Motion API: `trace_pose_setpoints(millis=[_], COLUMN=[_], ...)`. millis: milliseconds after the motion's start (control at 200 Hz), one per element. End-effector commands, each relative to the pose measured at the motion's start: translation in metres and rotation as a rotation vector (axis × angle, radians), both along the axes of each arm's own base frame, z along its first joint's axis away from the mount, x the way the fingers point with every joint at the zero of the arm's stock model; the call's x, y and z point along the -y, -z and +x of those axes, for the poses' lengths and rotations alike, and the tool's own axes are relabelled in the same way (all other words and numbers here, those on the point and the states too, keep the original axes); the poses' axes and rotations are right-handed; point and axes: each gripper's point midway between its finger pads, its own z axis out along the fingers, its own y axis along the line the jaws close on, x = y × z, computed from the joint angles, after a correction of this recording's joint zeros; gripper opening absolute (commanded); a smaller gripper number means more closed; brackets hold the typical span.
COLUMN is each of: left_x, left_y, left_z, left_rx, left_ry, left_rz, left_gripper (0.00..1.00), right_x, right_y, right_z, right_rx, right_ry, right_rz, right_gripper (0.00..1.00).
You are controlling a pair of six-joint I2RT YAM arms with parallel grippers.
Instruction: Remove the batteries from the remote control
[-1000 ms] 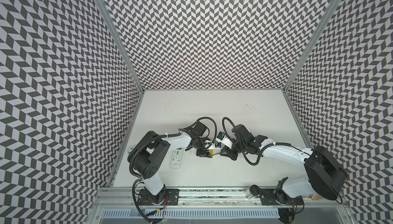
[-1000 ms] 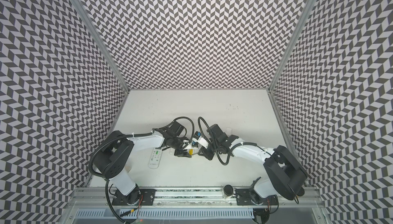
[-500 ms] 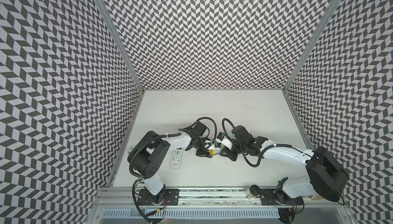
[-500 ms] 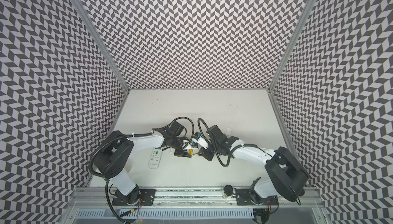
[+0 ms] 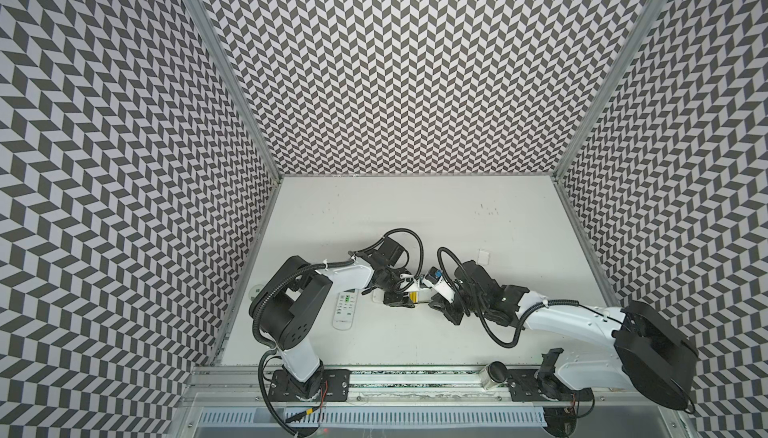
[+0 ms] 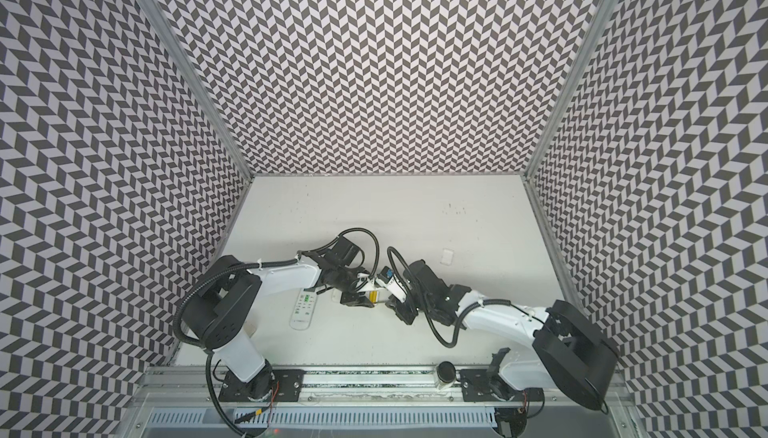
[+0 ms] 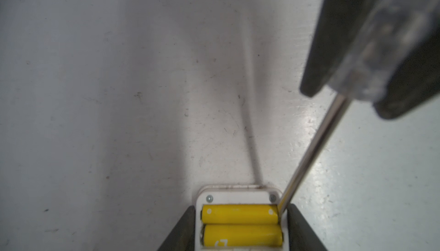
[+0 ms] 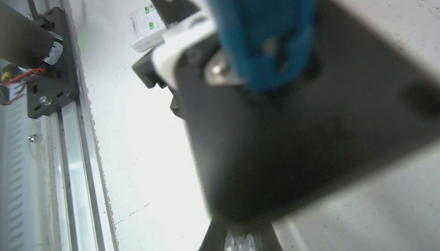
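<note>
Two yellow batteries [image 7: 239, 213] are shown lying side by side in the open compartment of a white remote control [image 7: 238, 198]. The remote control is pinched across its width between the dark fingers of the left gripper [image 7: 241, 210], near the middle of the white table [image 5: 415, 215]. A screwdriver [image 7: 314, 142] is clamped by its clear handle in the right gripper [image 7: 348, 97], whose jaws are pressed onto it. Its metal shaft is angled down, with the tip set at one end of the battery nearer the casing's end. A second remote [image 5: 345, 310] with green buttons is laid flat beside the left arm. A small white piece [image 5: 483, 256] is seen lying apart on the table.
</note>
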Motion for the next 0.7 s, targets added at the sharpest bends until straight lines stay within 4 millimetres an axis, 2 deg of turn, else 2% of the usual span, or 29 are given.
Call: trace_pose_setpoints(millis=[0, 345, 506, 696], left_x=[-0.016, -0.017, -0.017, -0.017], left_y=[0.022, 0.024, 0.025, 0.025], left_z=[-0.020, -0.022, -0.022, -0.022], left_rx=[-0.081, -0.079, -0.081, -0.079], left_ry=[0.000, 0.004, 0.004, 0.004], left_rz=[0.086, 0.088, 0.089, 0.090], left_gripper=[0.47, 0.47, 0.47, 0.47], right_x=[0.004, 0.010, 0.010, 0.012], right_y=[-0.040, -0.071, -0.077, -0.074], right_z=[0.058, 0.062, 0.062, 0.059], right_rx=[0.272, 0.388, 0.405, 0.402], right_ry=[0.220, 0.268, 0.277, 0.273], right_rz=[0.080, 0.159, 0.185, 0.174], right_gripper=[0.00, 0.00, 0.00, 0.00])
